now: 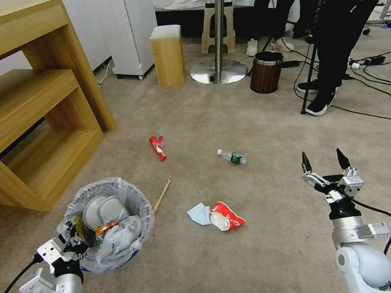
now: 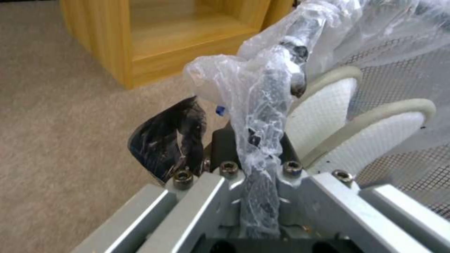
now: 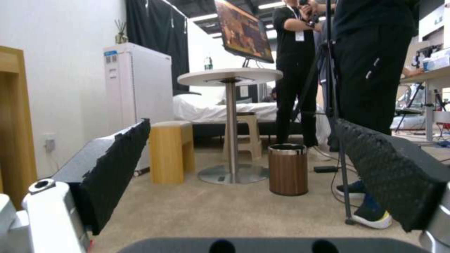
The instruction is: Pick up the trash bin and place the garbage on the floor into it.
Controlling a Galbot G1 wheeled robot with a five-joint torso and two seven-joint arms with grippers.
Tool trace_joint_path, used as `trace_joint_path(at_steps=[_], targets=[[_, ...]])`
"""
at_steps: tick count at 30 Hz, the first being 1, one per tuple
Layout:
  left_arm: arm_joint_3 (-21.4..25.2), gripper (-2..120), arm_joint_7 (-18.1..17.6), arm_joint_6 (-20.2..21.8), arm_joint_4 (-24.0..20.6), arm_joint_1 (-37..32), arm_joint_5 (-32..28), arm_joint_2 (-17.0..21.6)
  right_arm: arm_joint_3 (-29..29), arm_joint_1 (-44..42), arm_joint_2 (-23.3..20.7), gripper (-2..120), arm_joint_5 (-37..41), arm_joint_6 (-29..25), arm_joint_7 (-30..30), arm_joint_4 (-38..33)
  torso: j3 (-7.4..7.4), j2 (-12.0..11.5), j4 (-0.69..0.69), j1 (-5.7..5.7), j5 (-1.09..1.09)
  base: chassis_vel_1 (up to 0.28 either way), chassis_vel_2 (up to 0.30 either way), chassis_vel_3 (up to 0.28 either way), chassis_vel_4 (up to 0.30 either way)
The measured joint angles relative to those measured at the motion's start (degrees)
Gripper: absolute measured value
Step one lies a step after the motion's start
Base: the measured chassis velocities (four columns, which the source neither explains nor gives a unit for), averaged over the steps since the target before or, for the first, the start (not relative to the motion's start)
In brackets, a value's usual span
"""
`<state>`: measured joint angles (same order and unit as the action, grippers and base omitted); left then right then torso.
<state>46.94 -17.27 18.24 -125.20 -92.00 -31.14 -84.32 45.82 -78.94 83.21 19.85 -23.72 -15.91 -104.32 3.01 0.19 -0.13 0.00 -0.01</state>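
Trash bin sits low at the robot's left over the beige floor, its liner rim pinched in the left end effector, so the mouth stays open and near the litter; white slippers already lie inside. The right end effector hangs spread wide and empty above the carpet, free to collect. Mask, red wrapper, bottle, red carton and wooden stick remain scattered between them.
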Motion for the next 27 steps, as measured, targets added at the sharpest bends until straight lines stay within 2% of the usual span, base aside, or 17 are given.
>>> trace_joint_path(at_steps=[9,23,27], targets=[[0.0,1,0.3,0.0,-0.6,-0.3,-0.1,0.2,0.0,-0.2,0.1,100,0.0,0.0,0.0,-0.1,0.01,0.0,-0.01,0.01,0.00,-0.169,0.176,0.172,-0.163],[0.0,1,0.7,-0.1,-0.7,-0.4,0.1,0.1,-0.1,-0.3,0.1,100,0.0,-0.3,0.1,-0.1,0.02,0.0,0.00,0.01,0.00,-0.288,0.282,0.279,-0.281],[-0.2,1,0.8,-0.6,-0.4,-0.2,0.1,0.1,-0.1,-0.1,0.0,100,0.1,-1.1,0.1,0.2,0.03,0.0,-0.02,0.02,-0.02,-0.212,0.187,0.192,-0.165]])
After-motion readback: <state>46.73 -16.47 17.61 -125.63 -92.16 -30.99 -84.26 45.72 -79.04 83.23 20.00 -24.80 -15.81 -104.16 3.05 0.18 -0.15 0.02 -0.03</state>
